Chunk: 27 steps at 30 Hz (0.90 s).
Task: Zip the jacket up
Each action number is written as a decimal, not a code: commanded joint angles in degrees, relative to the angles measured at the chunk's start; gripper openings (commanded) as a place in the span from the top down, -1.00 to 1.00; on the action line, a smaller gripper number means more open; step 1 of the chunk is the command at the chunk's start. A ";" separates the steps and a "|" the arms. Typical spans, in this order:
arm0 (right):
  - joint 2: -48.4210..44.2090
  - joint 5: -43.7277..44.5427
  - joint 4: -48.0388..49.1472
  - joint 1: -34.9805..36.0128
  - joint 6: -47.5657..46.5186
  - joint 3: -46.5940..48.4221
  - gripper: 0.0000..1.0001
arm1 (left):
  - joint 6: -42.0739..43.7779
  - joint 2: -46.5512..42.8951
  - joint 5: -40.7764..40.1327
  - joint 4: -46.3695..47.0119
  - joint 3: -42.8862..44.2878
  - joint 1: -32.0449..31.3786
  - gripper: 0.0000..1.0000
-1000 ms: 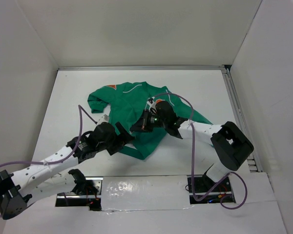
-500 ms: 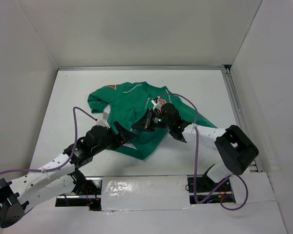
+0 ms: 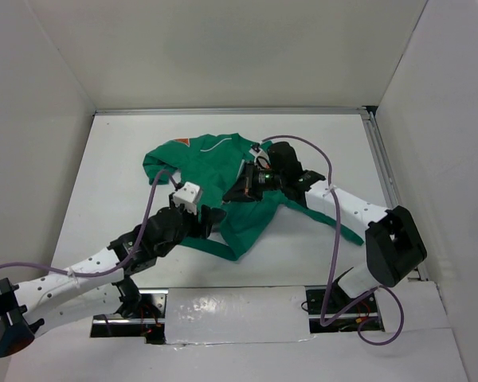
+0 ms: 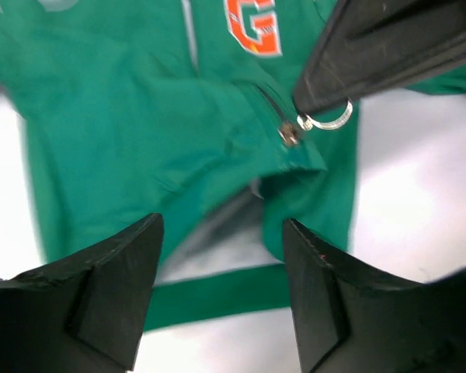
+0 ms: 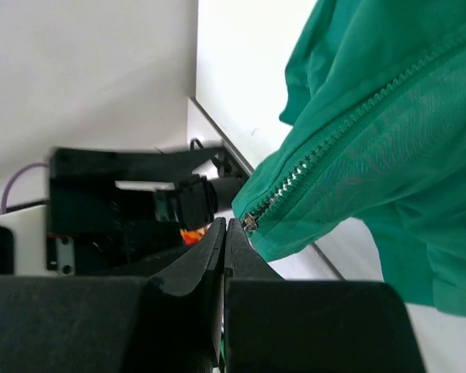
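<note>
The green jacket point(image 3: 207, 163) lies spread on the white table, its front edge lifted at the zipper, with its orange "G" point(image 4: 252, 27) showing in the left wrist view. My right gripper point(image 3: 237, 191) is shut on the metal ring pull point(image 4: 326, 122) of the zipper slider point(image 4: 289, 134), at the lower corner of the front. In the right wrist view the slider point(image 5: 251, 221) sits right at the closed tips of the right gripper point(image 5: 226, 224), and the zipper teeth run away from it. My left gripper point(image 4: 221, 225) stands open just above the jacket's bottom hem point(image 4: 217, 291), with nothing between its fingers.
White walls close in the table point(image 3: 119, 159) on three sides. A metal rail point(image 3: 386, 183) runs along its right edge. Purple cables point(image 3: 147, 215) loop over both arms. One sleeve point(image 3: 346, 231) trails to the right under the right arm.
The right gripper has moved up, away from the table, still pinching the pull. The left gripper has swung in toward the hem, and its jaws have narrowed a little.
</note>
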 commanded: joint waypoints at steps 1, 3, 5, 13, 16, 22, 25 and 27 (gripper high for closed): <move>-1.67 -3.88 -6.20 -0.60 -3.00 3.22 1.00 | 14.98 -2.39 -5.47 7.41 2.40 -0.37 -0.55; -1.49 -5.20 -6.63 -0.95 -2.91 3.65 1.00 | 25.16 -2.83 -0.48 13.19 1.17 -0.37 -0.63; -1.23 -6.16 -6.55 -1.04 -2.91 4.35 1.00 | 31.77 -2.05 3.21 17.43 0.37 -0.46 -0.64; -1.14 -8.45 -8.30 -2.27 -2.29 6.64 1.00 | 35.13 4.28 6.92 12.19 3.98 -0.46 -0.46; -0.88 -8.54 -9.88 -2.45 -2.91 8.05 1.00 | 35.31 5.78 7.71 10.17 5.21 -0.55 -0.34; 0.26 -10.12 -11.30 -3.06 -3.44 9.72 1.00 | 35.66 5.70 7.71 10.07 5.30 -0.64 -0.36; 0.26 -10.74 -11.03 -3.24 -3.35 10.07 1.00 | 36.80 5.25 9.72 11.56 4.95 -0.73 -0.38; -0.09 -10.74 -11.03 -3.06 -3.61 10.07 1.00 | 36.89 7.18 10.26 12.17 6.00 -0.73 -0.38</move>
